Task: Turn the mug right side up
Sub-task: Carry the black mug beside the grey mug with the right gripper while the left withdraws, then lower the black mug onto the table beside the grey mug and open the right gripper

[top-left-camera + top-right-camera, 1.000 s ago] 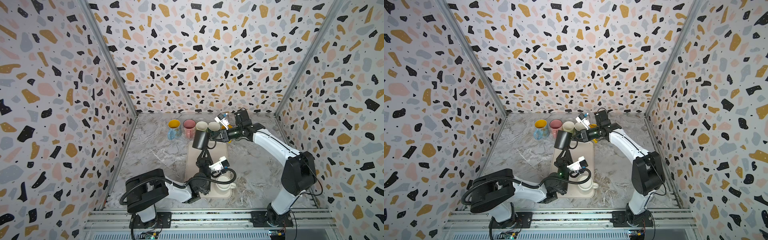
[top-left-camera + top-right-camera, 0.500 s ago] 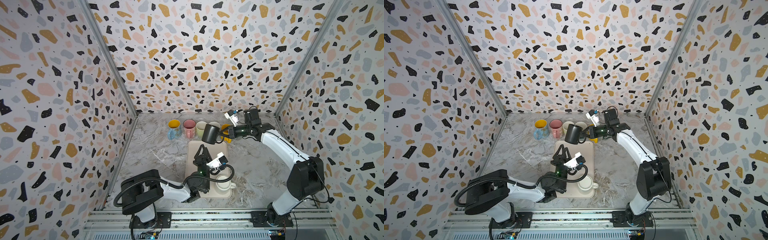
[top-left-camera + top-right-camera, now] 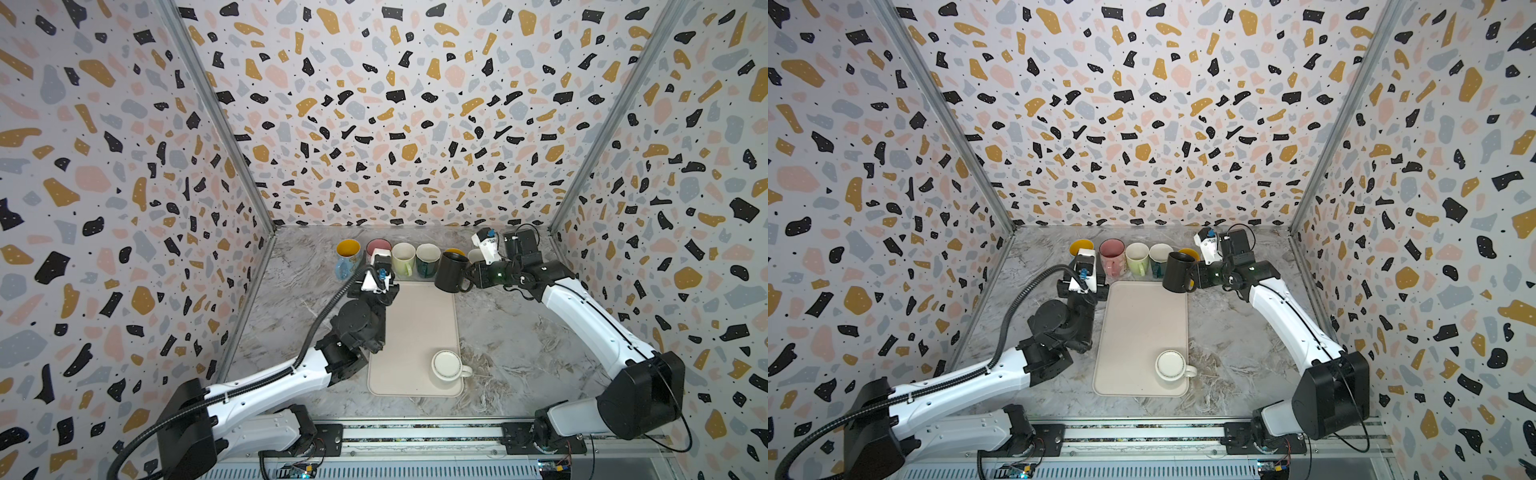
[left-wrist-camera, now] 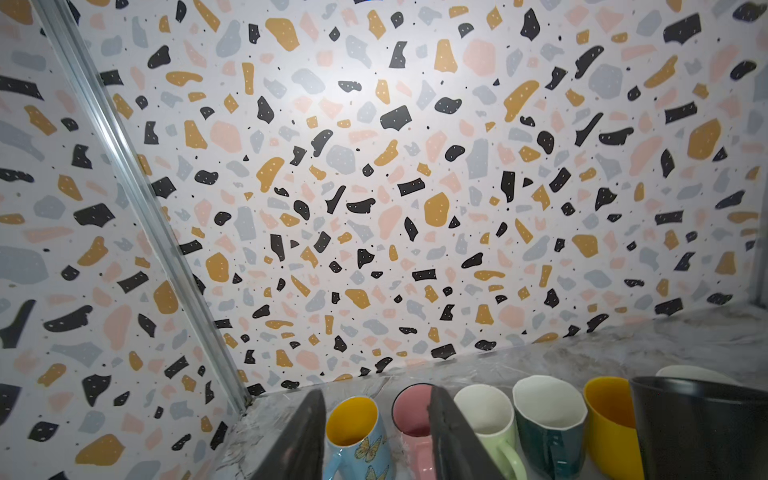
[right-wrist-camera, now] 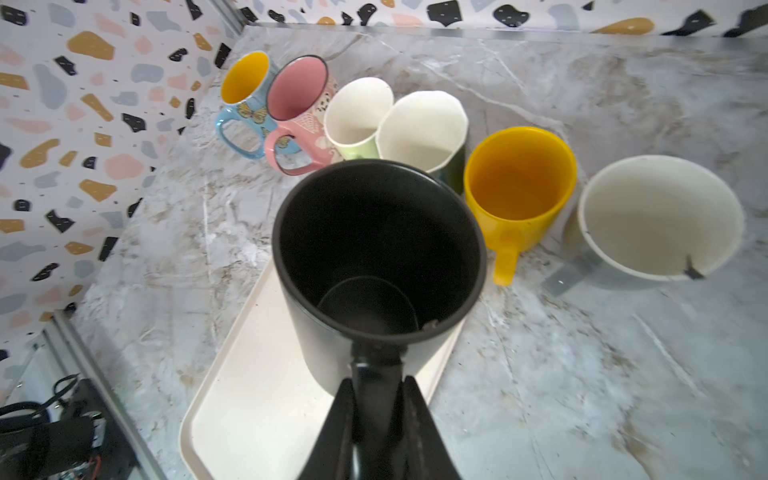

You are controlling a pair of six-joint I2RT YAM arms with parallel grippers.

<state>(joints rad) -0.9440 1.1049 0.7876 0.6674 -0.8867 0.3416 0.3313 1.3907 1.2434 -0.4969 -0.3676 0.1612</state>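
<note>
A black mug (image 3: 451, 272) (image 3: 1177, 272) hangs mouth-up and slightly tilted over the far right corner of the cream tray (image 3: 415, 332) (image 3: 1142, 328). My right gripper (image 3: 471, 277) (image 5: 377, 382) is shut on its handle, and the right wrist view looks into the mug (image 5: 374, 249). A white mug (image 3: 446, 368) (image 3: 1170, 365) stands upside down on the tray's near right corner. My left gripper (image 4: 376, 392) (image 3: 376, 282) is open and empty beside the tray's far left corner, facing the back row.
A row of upright mugs lines the back wall: blue butterfly (image 3: 347, 257), pink (image 3: 378, 249), light green (image 3: 403, 257), dark green (image 3: 428, 257), yellow (image 5: 519, 187) and a wide white one (image 5: 660, 216). Patterned walls close in on three sides.
The right gripper carried the black mug to the right, toward the tray's far right corner. The left arm drew away from the mug to the tray's left side, its jaws opening.
</note>
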